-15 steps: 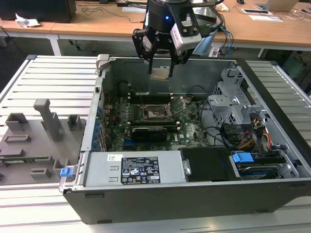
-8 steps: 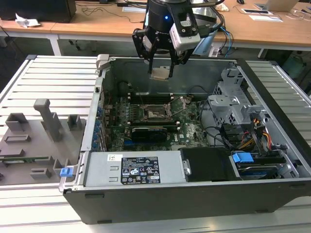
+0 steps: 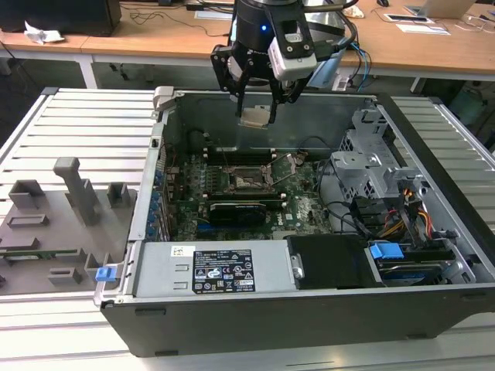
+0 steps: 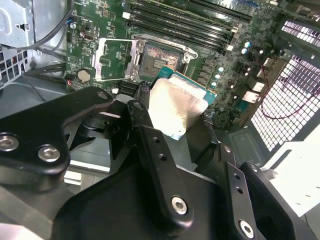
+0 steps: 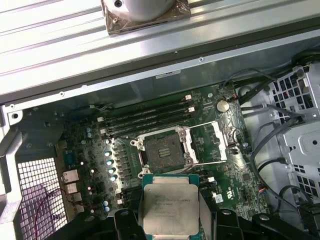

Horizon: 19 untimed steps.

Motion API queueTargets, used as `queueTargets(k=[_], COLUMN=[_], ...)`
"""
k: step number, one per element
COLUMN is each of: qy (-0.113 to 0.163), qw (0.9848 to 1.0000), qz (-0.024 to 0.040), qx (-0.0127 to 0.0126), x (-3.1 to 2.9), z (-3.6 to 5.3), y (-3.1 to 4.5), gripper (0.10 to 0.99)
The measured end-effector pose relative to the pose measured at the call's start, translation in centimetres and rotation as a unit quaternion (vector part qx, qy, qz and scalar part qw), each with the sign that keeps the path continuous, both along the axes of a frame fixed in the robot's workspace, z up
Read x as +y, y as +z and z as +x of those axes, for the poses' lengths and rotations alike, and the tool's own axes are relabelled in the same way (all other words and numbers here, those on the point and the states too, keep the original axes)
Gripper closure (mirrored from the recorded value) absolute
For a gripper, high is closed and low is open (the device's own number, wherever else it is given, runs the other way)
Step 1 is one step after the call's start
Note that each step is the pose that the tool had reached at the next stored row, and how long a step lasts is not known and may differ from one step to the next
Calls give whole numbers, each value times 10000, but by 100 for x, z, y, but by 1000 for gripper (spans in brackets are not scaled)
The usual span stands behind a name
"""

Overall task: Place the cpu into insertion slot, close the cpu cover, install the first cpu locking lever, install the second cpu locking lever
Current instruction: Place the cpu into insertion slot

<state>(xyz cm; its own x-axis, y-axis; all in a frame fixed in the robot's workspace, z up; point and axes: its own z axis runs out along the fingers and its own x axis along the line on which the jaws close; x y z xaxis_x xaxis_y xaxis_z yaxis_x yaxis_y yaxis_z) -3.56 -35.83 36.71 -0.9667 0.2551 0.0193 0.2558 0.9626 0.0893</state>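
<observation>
hand (image 3: 257,108): clenched on the cpu (image 5: 170,207) by its edges, I judge to keep its underside free.
cpu: above the open case (image 3: 255,309), well apart from the insertion slot (image 5: 163,149).
cpu cover (image 5: 210,142): flipped open, baring the slot.

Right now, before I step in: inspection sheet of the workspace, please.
Surface: ribbed metal table, with an open computer case standing on it.
Job's things: chip held above the case, not yet seated; socket empty; cover plate swung open beside the socket.
Clutter: grey fixture blocks on the table at the exterior view's left.
Grippers: gripper shut on the chip, above the open case.
Cables: coloured wire bundle and black leads inside the case, apart from the socket.
Surroundings: wooden desks behind the table.
</observation>
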Motion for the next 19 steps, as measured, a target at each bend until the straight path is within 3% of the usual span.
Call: queueTargets(k=[19], qy=[-412], qw=[9992], qz=[0], qx=[0], x=[0], z=[0], y=[-4], gripper=[549])
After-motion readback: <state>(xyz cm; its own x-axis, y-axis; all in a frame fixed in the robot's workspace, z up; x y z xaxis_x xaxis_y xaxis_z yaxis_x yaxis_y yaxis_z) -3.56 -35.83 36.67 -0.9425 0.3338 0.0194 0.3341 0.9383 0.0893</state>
